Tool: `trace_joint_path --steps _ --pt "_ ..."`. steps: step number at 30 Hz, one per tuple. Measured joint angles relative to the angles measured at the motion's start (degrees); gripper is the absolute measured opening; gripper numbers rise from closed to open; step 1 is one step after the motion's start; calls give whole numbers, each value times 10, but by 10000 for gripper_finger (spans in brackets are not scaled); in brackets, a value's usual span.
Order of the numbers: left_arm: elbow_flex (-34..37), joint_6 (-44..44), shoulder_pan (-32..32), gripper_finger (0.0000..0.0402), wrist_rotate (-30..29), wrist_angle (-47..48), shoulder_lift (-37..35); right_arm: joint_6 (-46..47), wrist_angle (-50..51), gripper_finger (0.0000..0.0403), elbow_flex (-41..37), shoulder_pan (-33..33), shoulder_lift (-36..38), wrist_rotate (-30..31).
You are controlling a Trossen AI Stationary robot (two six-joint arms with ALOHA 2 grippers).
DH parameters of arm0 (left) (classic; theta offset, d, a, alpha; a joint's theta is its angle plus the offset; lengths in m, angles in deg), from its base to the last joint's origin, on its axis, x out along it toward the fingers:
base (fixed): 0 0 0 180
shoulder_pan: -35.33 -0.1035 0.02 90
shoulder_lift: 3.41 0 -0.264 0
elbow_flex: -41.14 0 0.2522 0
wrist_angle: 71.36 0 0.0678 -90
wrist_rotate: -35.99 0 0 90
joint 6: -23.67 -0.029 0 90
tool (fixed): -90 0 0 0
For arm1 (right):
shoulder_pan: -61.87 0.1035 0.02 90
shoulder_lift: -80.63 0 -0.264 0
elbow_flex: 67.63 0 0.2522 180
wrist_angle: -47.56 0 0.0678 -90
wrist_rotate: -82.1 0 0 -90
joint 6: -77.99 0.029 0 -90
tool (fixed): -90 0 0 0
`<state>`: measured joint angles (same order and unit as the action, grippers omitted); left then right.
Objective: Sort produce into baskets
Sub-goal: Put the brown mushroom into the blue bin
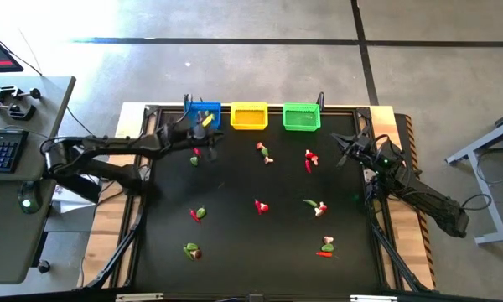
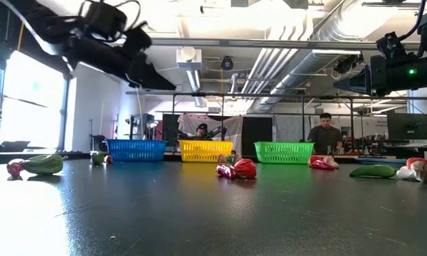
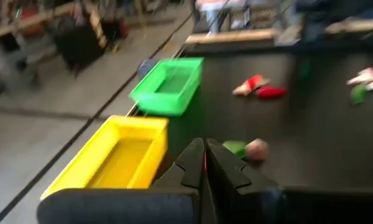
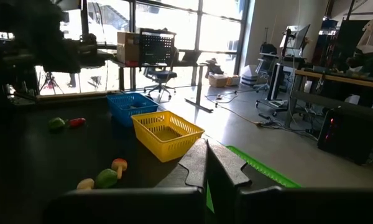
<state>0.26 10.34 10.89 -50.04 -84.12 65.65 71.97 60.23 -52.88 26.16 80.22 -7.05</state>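
Blue square plastic mesh basket (image 1: 203, 115) at the tabletop's far edge sits just beside my left gripper (image 1: 204, 132), fingers pinched together, gripping nothing I can see; right gripper (image 1: 345, 155) likewise closed near the right edge.

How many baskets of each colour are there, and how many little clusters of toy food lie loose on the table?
Blue square plastic mesh basket: 1
Yellow square plastic mesh basket: 1
Green square plastic mesh basket: 1
Loose clusters of tiny toy produce: 8
Total: 11
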Motion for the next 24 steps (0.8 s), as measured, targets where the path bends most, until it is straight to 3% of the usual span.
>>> trace_joint_path --steps 11,14,17,24 --pt "110 42 91 1 0 -193 -27 80 -94 0 0 0 0 -16" --pt "134 41 105 1 0 -247 -27 116 -104 1 0 6 -4 -83" --pt "159 38 116 1 0 -296 -27 136 -103 5 0 28 -22 -109" --pt "184 58 119 1 -1 -334 -27 136 -150 56 0 116 -118 -84"
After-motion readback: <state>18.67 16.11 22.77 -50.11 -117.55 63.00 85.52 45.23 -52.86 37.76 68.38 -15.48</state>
